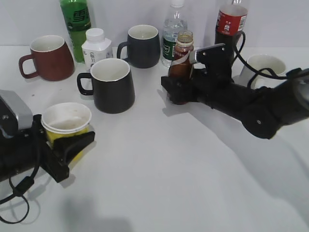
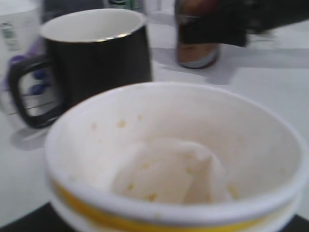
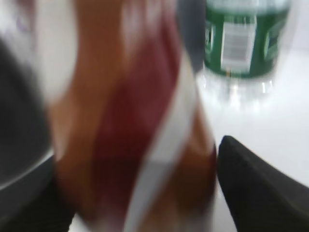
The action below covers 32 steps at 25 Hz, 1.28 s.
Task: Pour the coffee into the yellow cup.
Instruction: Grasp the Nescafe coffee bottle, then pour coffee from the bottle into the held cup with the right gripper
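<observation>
The yellow cup (image 1: 66,118) is held in my left gripper (image 1: 72,145) at the front left. In the left wrist view the cup (image 2: 169,159) fills the frame, and its white inside holds only small stains. The coffee bottle (image 1: 182,63) is small and brown with a white swirl and no cap. It stands on the table at centre back, and it also shows in the left wrist view (image 2: 195,48). My right gripper (image 1: 176,92) is open around its lower body. In the right wrist view the bottle (image 3: 135,121) sits blurred between the two dark fingers (image 3: 135,208).
A black mug (image 1: 113,84) stands between cup and bottle. Along the back are a dark red mug (image 1: 46,58), a green bottle (image 1: 76,24), a white pill bottle (image 1: 96,48), a dark grey mug (image 1: 142,46), a water bottle (image 1: 174,31), a cola bottle (image 1: 231,21) and a white mug (image 1: 263,65).
</observation>
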Each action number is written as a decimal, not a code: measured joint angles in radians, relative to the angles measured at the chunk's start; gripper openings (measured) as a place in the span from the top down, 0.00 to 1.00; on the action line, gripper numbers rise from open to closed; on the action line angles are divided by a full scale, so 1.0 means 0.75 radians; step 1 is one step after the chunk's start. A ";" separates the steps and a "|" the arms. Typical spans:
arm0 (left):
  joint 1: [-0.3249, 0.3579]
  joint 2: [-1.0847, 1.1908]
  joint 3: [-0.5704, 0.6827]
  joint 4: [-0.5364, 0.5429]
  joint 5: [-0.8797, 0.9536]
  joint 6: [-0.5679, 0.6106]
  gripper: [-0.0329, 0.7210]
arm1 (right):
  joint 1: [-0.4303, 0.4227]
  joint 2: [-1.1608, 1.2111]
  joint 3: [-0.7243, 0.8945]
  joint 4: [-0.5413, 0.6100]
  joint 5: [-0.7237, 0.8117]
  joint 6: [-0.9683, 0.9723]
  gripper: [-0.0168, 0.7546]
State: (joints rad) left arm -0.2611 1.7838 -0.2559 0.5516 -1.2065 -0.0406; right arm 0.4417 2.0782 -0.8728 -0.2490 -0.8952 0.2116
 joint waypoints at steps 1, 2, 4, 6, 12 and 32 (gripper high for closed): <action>0.000 0.000 0.000 0.027 0.000 -0.005 0.38 | 0.000 0.008 -0.017 0.002 0.000 0.000 0.16; 0.000 0.000 0.000 0.050 0.000 -0.012 0.38 | 0.000 0.018 -0.043 0.005 0.008 0.001 0.17; 0.000 0.000 -0.002 0.093 0.000 -0.033 0.38 | 0.000 0.034 -0.079 0.009 0.031 0.002 0.20; -0.012 0.000 -0.017 0.116 0.000 -0.078 0.38 | 0.000 0.042 -0.094 0.012 0.041 0.004 0.27; -0.111 0.000 -0.088 0.125 0.000 -0.131 0.38 | 0.000 0.046 -0.101 -0.072 0.036 0.004 0.33; -0.233 0.091 -0.339 0.197 0.000 -0.208 0.38 | 0.001 -0.355 -0.099 -0.834 0.262 -0.282 0.33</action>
State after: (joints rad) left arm -0.4357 1.8518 -0.5104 0.6994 -1.2066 -0.1963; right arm 0.4427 1.8122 -0.9474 -0.8749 -0.6986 0.0000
